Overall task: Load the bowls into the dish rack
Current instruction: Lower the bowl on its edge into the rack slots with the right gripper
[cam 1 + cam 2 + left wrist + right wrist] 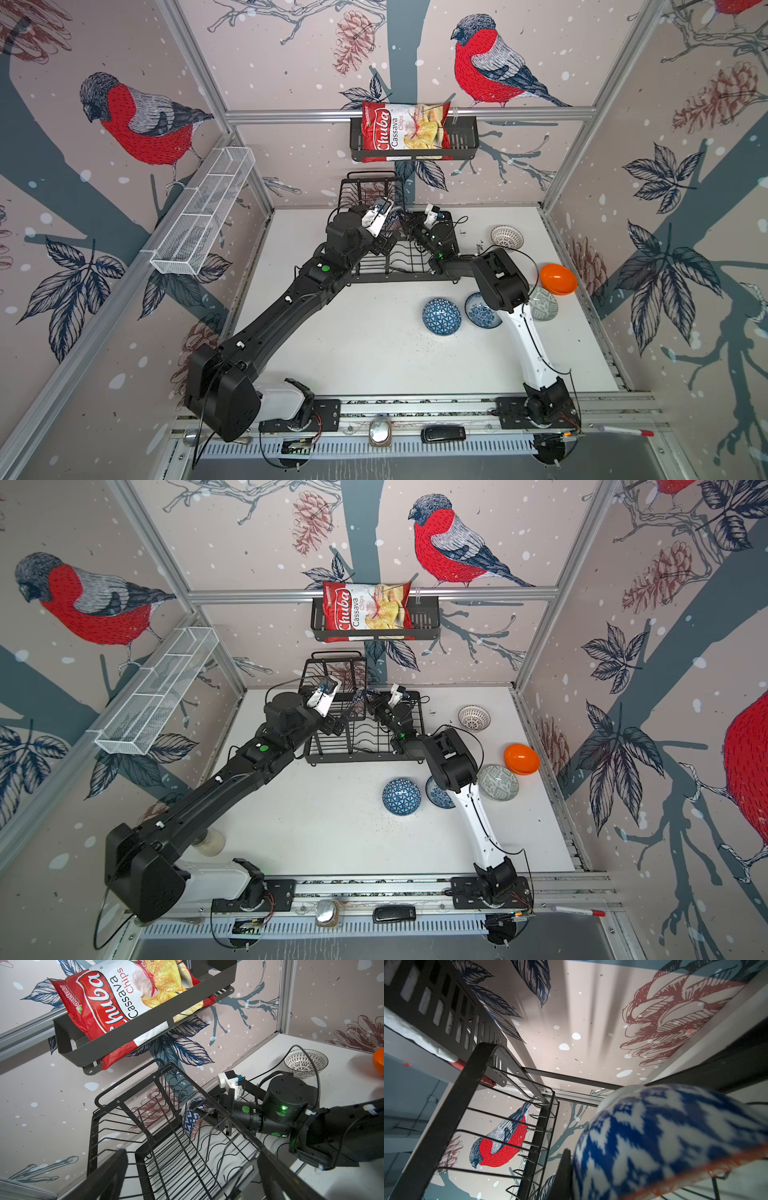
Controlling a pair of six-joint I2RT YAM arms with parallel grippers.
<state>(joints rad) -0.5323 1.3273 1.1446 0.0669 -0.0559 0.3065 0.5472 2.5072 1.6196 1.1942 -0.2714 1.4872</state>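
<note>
Six small round bowls (441, 316), one large black wire dish rack (395, 275), one black slatted basket (463, 143), one red chips bag (399, 131), one long white mesh shelf (203, 216)

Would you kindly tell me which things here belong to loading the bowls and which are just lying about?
Job in hand: dish rack; blue-white bowl with orange rim, held in the right pincer; triangle-patterned bowl; floral bowl; grey-white bowl; lattice bowl; orange bowl.
Lying about: chips bag; black basket; white mesh shelf; marker pen.
</note>
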